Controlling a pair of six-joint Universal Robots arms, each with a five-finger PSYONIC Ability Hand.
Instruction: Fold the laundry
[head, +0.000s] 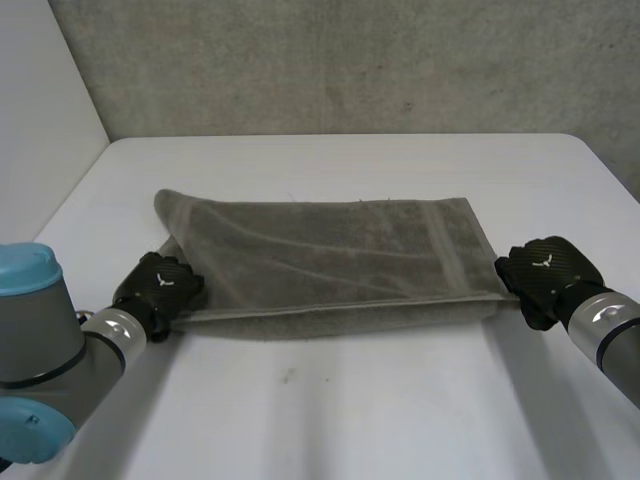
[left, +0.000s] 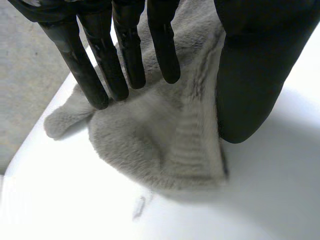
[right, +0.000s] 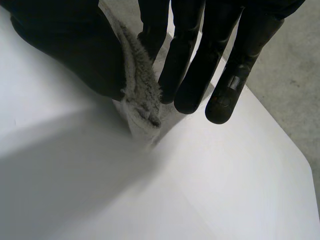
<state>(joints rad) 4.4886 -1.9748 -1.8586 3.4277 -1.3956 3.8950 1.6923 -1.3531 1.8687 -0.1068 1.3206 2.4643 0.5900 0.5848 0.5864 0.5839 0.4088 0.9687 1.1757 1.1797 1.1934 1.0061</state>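
A grey towel (head: 330, 255) lies folded lengthwise across the white table (head: 350, 400), its doubled edge towards me. My left hand (head: 160, 285) is at the towel's near left corner. In the left wrist view its fingers (left: 125, 50) are straight and spread above the towel corner (left: 160, 140), with the thumb (left: 250, 75) standing apart, so the hand is open and the cloth rests on the table. My right hand (head: 545, 270) is at the near right corner. There the towel edge (right: 140, 95) is pinched between the thumb (right: 65, 45) and the fingers (right: 195, 60).
A grey wall (head: 350, 60) runs behind the table's far edge. A white panel (head: 40, 90) stands at the far left. The table's right corner and the floor (right: 295, 90) beyond it lie close to my right hand.
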